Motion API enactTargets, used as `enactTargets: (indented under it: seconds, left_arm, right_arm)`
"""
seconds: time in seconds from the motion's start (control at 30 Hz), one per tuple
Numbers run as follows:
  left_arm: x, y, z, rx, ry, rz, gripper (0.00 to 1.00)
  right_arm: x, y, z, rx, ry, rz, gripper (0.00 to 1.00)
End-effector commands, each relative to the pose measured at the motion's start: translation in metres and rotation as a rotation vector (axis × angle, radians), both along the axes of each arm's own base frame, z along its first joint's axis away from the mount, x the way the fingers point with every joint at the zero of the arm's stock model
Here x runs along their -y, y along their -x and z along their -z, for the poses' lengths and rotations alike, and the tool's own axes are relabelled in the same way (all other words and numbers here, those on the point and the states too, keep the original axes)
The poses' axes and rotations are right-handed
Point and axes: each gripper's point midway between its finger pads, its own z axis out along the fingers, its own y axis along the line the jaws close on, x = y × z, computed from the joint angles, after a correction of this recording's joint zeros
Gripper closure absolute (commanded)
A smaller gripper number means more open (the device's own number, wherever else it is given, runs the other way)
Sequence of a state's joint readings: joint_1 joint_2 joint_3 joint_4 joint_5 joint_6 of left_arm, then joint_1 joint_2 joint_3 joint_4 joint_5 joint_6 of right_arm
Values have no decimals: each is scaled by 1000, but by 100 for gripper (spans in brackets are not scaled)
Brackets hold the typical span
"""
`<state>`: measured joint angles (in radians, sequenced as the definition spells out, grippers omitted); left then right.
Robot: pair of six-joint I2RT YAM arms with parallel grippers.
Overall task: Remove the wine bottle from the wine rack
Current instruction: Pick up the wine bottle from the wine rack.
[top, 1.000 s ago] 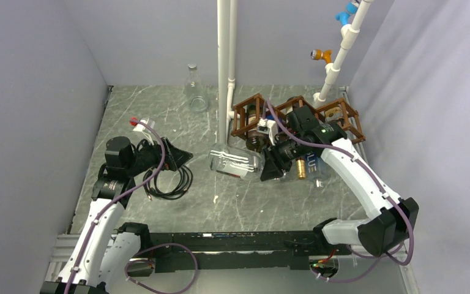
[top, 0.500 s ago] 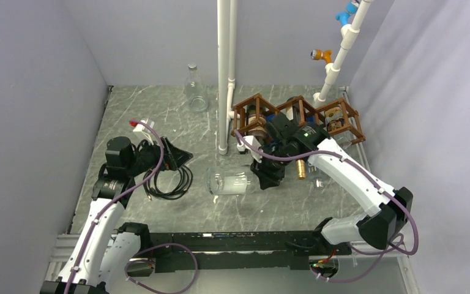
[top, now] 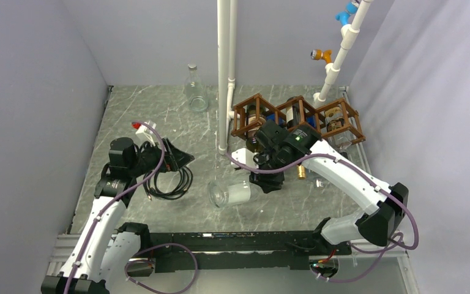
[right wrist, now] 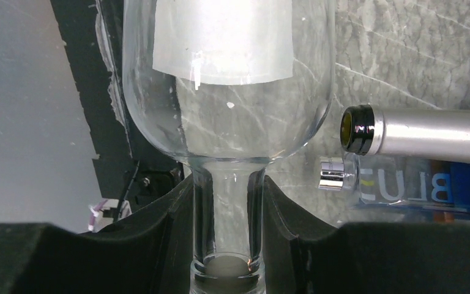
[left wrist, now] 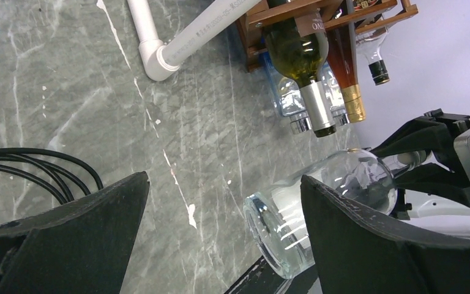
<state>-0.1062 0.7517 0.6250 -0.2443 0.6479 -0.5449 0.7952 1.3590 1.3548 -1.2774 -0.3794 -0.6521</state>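
The brown wooden wine rack (top: 298,116) stands at the back right with several bottles in its cells; it also shows in the left wrist view (left wrist: 318,12). My right gripper (top: 262,182) is shut on the neck of a clear glass wine bottle (top: 229,193), which is held tilted in front of the rack with its base toward the left; the top view does not show whether it touches the table. In the right wrist view the fingers (right wrist: 165,214) clamp the bottle's neck (right wrist: 227,208). My left gripper (top: 180,158) is open and empty at the left, above the floor (left wrist: 220,153).
A black cable coil (top: 170,181) lies under the left gripper. A white pipe (top: 225,73) stands left of the rack. An empty clear flask (top: 195,89) stands at the back. Bottle necks (left wrist: 316,107) stick out of the rack's front. Grey walls close both sides.
My right gripper has turned the clear bottle but barely shifted it. The left arm has barely moved.
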Motion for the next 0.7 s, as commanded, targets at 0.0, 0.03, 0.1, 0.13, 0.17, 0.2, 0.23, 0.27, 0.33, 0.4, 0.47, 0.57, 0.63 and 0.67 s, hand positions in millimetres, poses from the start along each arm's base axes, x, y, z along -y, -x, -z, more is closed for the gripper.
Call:
enactTargets:
  seconds: [0.0, 0.03, 0.1, 0.13, 0.17, 0.2, 0.23, 0.27, 0.33, 0.4, 0.47, 0.57, 0.63, 0.67]
  left_arm:
    - [6, 0, -9, 29, 36, 27, 0]
    - [6, 0, -8, 25, 40, 29, 1]
    - [8, 1, -6, 18, 48, 34, 0]
    - [8, 2, -5, 12, 53, 36, 0]
    - [9, 2, -4, 9, 57, 38, 0]
    - [9, 2, -4, 5, 61, 38, 0]
    - [9, 3, -3, -1, 65, 39, 0]
    - [10, 3, -2, -5, 67, 40, 0]
    - [11, 4, 0, -16, 72, 43, 0]
    - [13, 5, 3, -30, 78, 48, 0]
    - [15, 6, 6, -42, 84, 53, 0]
    - [18, 8, 11, -66, 90, 60, 0]
    - [22, 10, 14, -81, 90, 66, 1]
    - [23, 10, 15, -90, 91, 70, 1]
  right_arm:
    - [-28, -10, -36, 129, -145, -114, 100]
    - [-28, -10, -35, 137, -134, -126, 100]
    - [-27, -10, -33, 148, -112, -146, 100]
    - [-27, -9, -31, 153, -101, -157, 100]
    - [-27, -8, -31, 158, -91, -173, 100]
    - [-26, -9, -29, 167, -79, -179, 100]
    - [-26, -8, -28, 170, -67, -188, 100]
    - [-25, -8, -26, 174, -57, -194, 100]
    - [-24, -9, -22, 184, -29, -204, 100]
    - [-22, -10, -18, 199, -5, -209, 100]
    - [-20, -11, -15, 213, 16, -216, 100]
    - [-15, -13, -11, 233, 48, -223, 100]
    - [-12, -15, -8, 247, 74, -230, 100]
    - [-10, -16, -8, 254, 84, -231, 100]
